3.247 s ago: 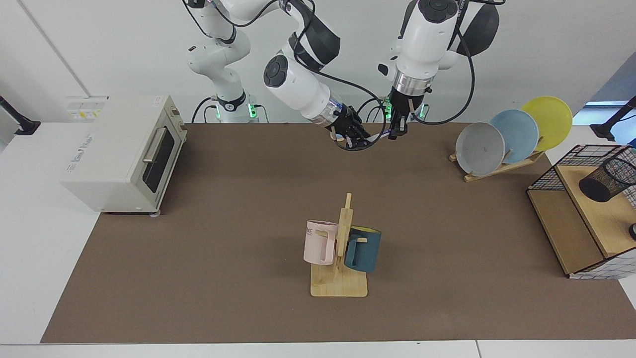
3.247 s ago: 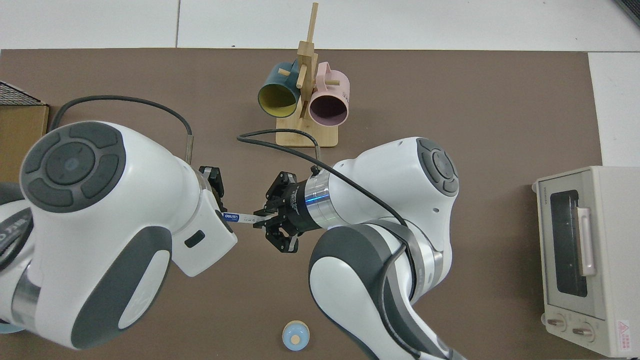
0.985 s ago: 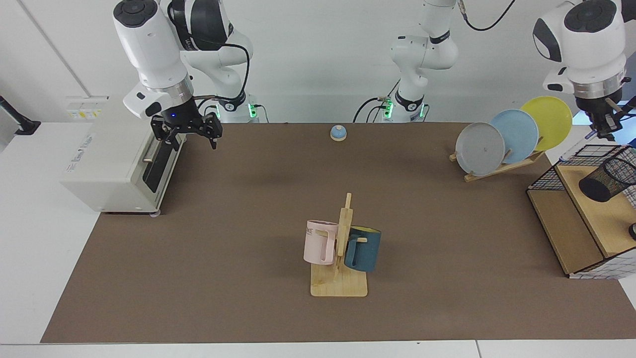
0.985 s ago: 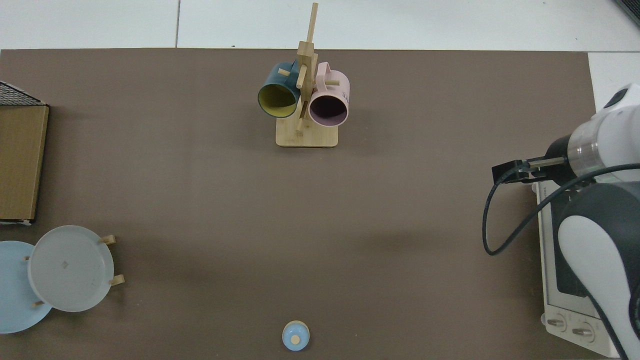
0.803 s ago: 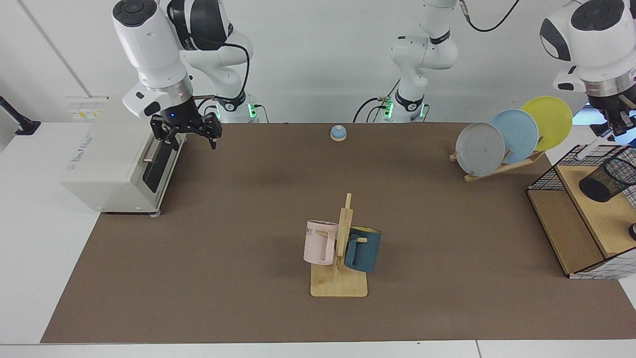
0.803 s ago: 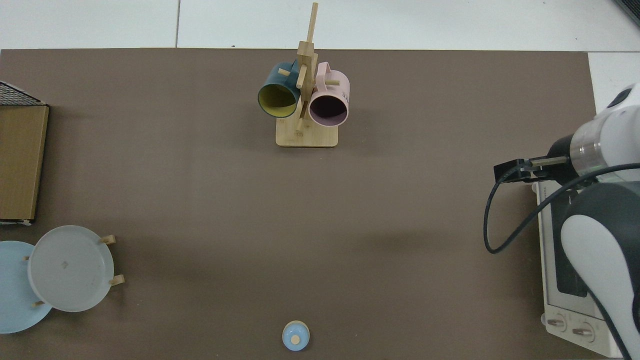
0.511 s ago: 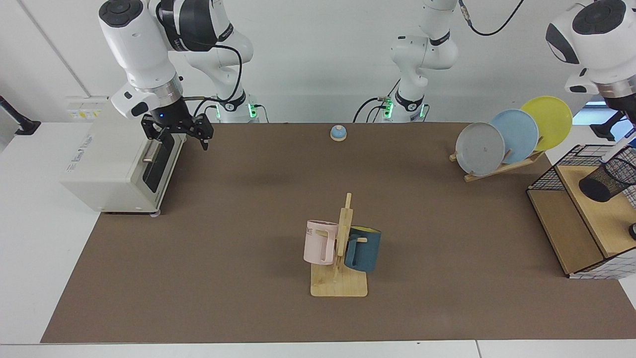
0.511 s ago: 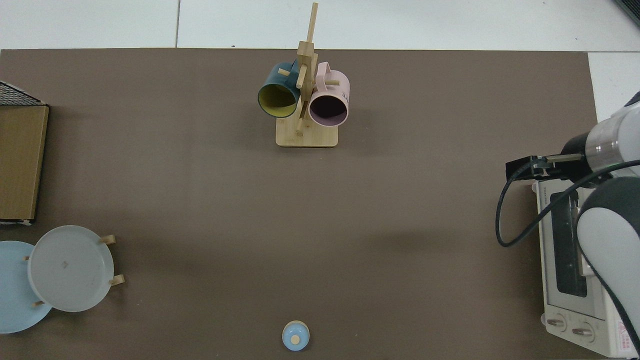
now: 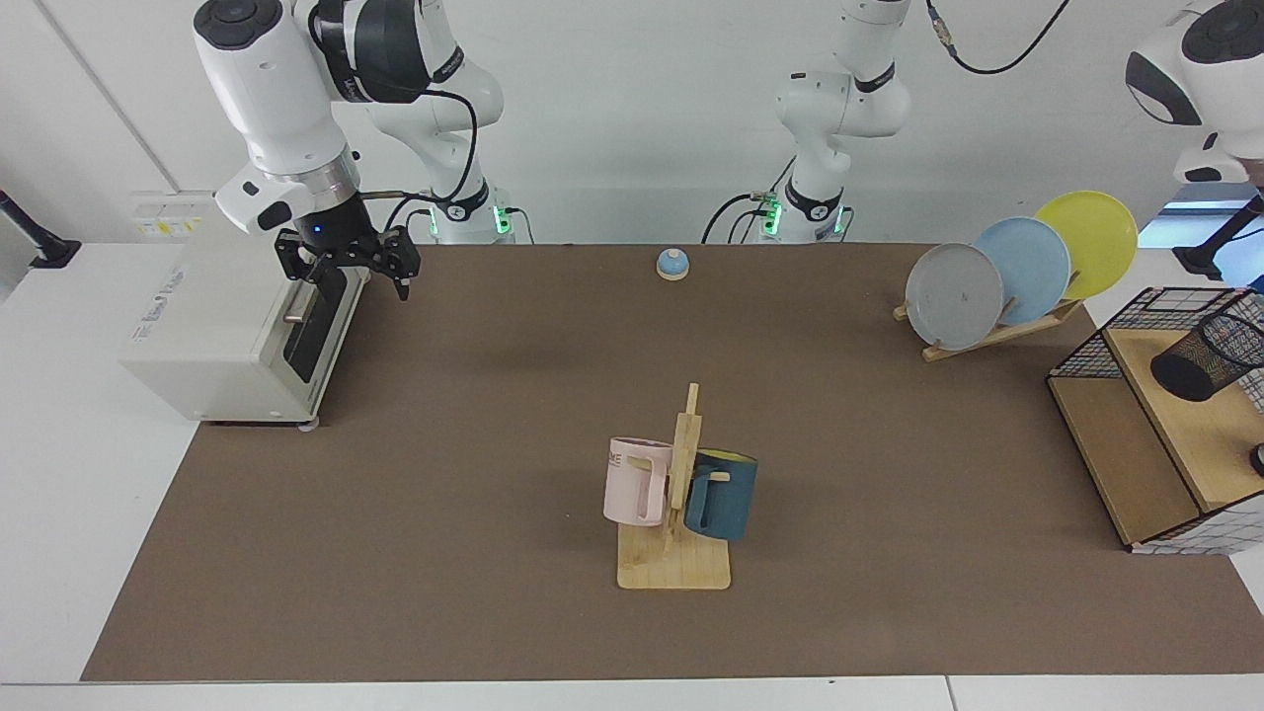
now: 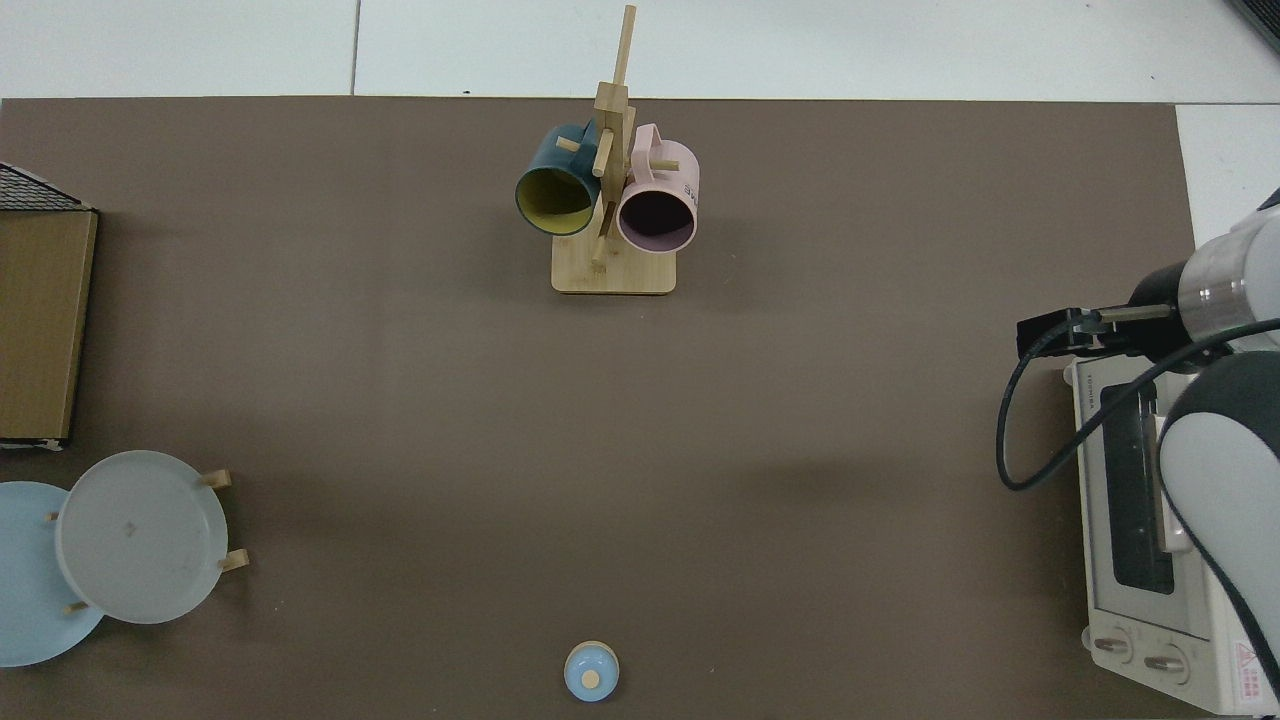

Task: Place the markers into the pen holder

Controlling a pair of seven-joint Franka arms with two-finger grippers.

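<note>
The brown mat [image 9: 494, 444] lies mostly bare, and the big change is at its two ends. Seconds ago both arms met over the middle with the marker passed between them, and now they stand far apart. The right arm waits by the toaster oven [image 9: 227, 326], and the right gripper [image 9: 346, 279] hangs just above the oven door with its fingers spread wide and nothing between them. The left arm [image 9: 1210, 59] has swung out to the far corner above the wire basket [image 9: 1106, 341]. It has risen since half a second ago, so its wrist runs off the edge and the left gripper is out of sight. I cannot see whether it grips anything. The mug rack [image 9: 681, 494] and the little blue bell [image 9: 672, 264] sit as they did. The pen holder [image 9: 1207, 357] stands on the basket's wooden shelf. The marker, which was poised just at its rim a moment back, is nowhere I can see now. My guess is it is still in the left gripper and the task is not yet done, though the picture's edge hides any proof.
</note>
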